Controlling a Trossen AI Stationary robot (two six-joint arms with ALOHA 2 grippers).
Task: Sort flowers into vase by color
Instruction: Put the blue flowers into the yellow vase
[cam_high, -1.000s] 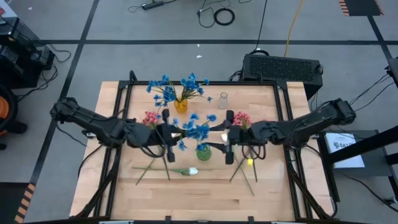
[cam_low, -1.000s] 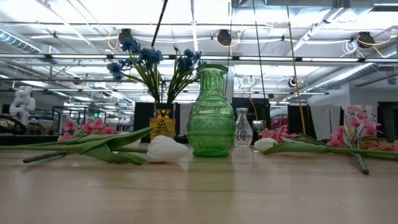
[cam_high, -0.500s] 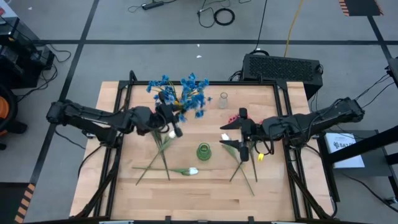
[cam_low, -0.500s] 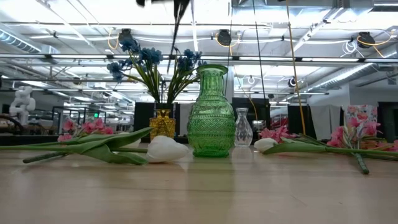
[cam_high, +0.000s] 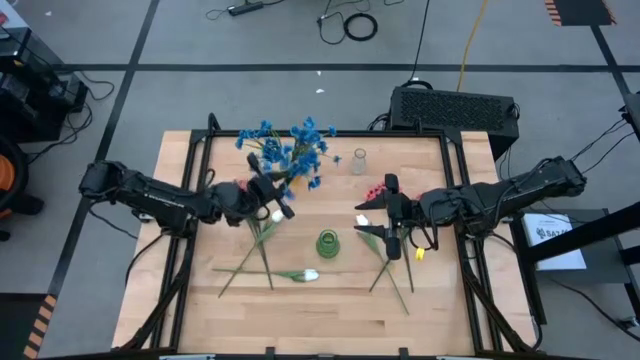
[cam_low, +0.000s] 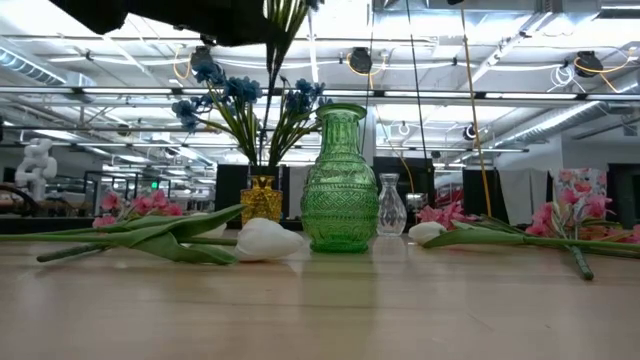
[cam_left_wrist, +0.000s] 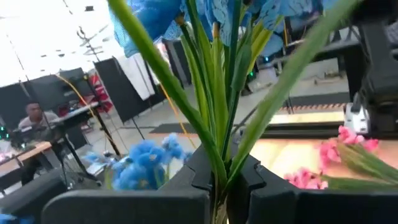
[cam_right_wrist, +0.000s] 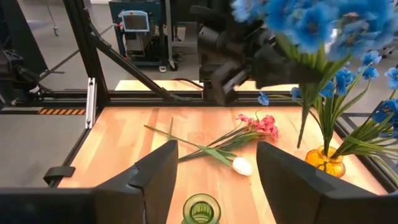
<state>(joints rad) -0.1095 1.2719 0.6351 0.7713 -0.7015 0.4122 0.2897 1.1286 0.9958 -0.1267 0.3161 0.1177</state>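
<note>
I had the left gripper clamped on a bunch of blue flowers, the stems pinched between its fingers and the blooms fanning out just beyond the tips. Past that claw, toward the far edge of the table, stood the amber vase that already held other blue sprigs; from above, the held blooms overlapped them, so I could not tell whether they touched. Right beside the left claw, with its blooms on the far side, a pink sprig lay flat, and further toward me a white tulip rested on the wood. The right gripper hung with its jaws apart and nothing between them, across the table from the left one. The green vase stood just ahead of it and a little toward the near edge, its open mouth showing between the fingers in the right wrist view. More pink flowers lay just beyond it, stems running under it. A small clear vase stood well past it, near the amber one.
</note>
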